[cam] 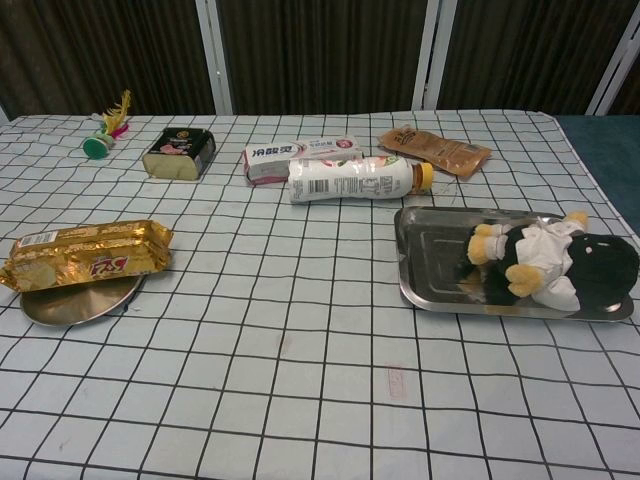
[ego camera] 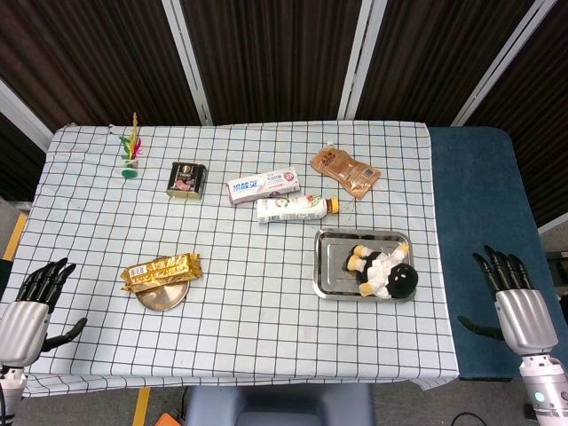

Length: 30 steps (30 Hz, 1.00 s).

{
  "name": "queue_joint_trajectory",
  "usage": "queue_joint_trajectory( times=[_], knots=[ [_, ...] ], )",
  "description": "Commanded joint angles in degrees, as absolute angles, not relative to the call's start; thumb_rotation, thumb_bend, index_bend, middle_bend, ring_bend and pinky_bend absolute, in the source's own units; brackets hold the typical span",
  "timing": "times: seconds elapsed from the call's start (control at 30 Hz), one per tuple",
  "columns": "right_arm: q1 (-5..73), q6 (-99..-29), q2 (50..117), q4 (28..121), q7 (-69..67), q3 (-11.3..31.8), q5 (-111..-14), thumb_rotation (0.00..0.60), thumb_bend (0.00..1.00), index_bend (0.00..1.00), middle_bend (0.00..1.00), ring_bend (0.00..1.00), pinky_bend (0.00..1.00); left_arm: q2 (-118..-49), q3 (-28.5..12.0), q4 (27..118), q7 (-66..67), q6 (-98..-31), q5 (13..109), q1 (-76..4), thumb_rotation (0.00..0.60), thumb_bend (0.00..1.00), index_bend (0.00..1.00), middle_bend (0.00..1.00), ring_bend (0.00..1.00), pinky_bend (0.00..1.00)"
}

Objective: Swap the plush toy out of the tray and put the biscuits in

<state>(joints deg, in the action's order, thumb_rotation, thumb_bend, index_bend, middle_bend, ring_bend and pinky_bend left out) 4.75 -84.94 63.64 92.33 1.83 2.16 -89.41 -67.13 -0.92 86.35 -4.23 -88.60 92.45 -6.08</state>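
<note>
A black-and-white plush toy (ego camera: pixel 383 272) (cam: pixel 550 266) lies on its side in the right half of the steel tray (ego camera: pixel 338 252) (cam: pixel 428 250). The gold biscuit packet (ego camera: pixel 161 271) (cam: pixel 88 254) rests across a round metal plate (ego camera: pixel 161 296) (cam: pixel 75 302) on the left. My left hand (ego camera: pixel 34 306) hangs open at the table's front-left edge, well left of the biscuits. Off the table's right side, over the blue surface, my right hand (ego camera: pixel 513 297) is open with its fingers apart, to the right of the tray. Neither hand shows in the chest view.
Behind the tray lie a white bottle (ego camera: pixel 295 208) (cam: pixel 355 178), a toothpaste box (ego camera: pixel 263 185) (cam: pixel 298 158) and an orange pouch (ego camera: pixel 344 170) (cam: pixel 436 150). A dark tin (ego camera: pixel 186 180) (cam: pixel 180 152) and a feathered shuttlecock (ego camera: pixel 131 153) (cam: pixel 106 128) sit at the back left.
</note>
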Motion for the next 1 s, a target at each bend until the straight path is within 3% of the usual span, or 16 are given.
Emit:
queue_joint_trajectory(
  times=[0.03,0.3,0.6,1.0],
  knots=[
    [4.8,-84.8,63.6,92.3,1.8,2.1,-89.4,0.6,0.0,0.0,0.0,0.0,0.0,-67.2,-1.0,86.6,-4.0,-88.4,92.2,-6.1,0.6,0.27,0.04,0.04,0.0,0.1],
    [5.5,-83.3,63.4,91.8,1.4,1.6,-90.0,0.6,0.0,0.0,0.0,0.0,0.0,-67.2,-1.3,87.5,-1.7,-87.7,90.8,-6.0,0.6,0.27,0.05,0.06,0.0,0.1],
    [8.7,-83.2,69.8,83.5,-2.6,1.6,-94.9,0.6,0.0,0.0,0.0,0.0,0.0,-67.2,-1.8,88.0,-0.4,-88.1,89.5,-5.6,0.6,0.28,0.08,0.07,0.0,0.1],
    [19.0,-63.2,68.2,90.1,0.0,4.8,-84.7,0.6,0.0,0.0,0.0,0.0,0.0,-66.8,-2.5,88.3,0.4,-89.1,88.5,-4.9,0.6,0.28,0.08,0.09,0.01,0.1]
  ],
)
